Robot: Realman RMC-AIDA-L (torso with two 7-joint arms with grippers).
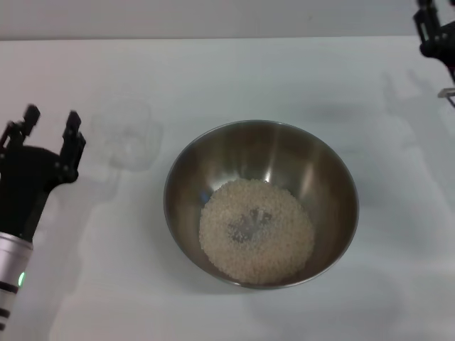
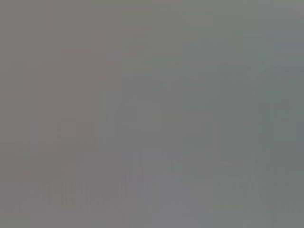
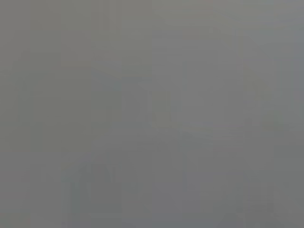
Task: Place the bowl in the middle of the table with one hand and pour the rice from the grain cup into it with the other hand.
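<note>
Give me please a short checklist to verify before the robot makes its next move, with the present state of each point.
1. Bowl sits near the middle of the table: ok.
2. Rice is heaped inside the bowl: ok.
3. Grain cup stands on the table, apart from the bowl: ok.
4. Grain cup is fully emptied: cannot tell.
5. Left tool is open, holds nothing, near the cup: ok.
6. Right tool at the far right edge, clear of the bowl: ok; open or shut: cannot tell.

One bowl (image 1: pixel 260 202), one rice heap (image 1: pixel 256 231), one grain cup (image 1: pixel 126 135), two tools: left (image 1: pixel 50 122), right (image 1: pixel 435 28)
</note>
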